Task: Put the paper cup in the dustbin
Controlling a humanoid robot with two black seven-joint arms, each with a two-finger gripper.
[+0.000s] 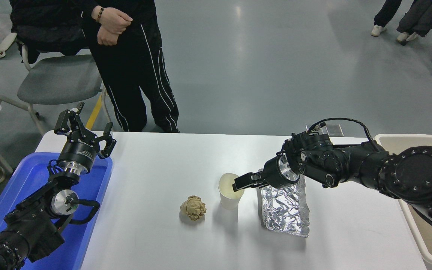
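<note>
The paper cup stands upright on the white table, right of the middle. My right gripper reaches in from the right and sits at the cup's right rim, its fingers close together on the cup wall, one tip over the opening. The beige dustbin stands at the table's right end, mostly hidden behind my right arm. My left gripper is parked at the lower left, raised over the blue bin, fingers spread open and empty.
A crumpled brown paper ball lies left of the cup. A crumpled foil bag stands right of the cup, under my right wrist. A blue bin sits at the table's left end. A person stands beyond the far edge, beside a grey chair.
</note>
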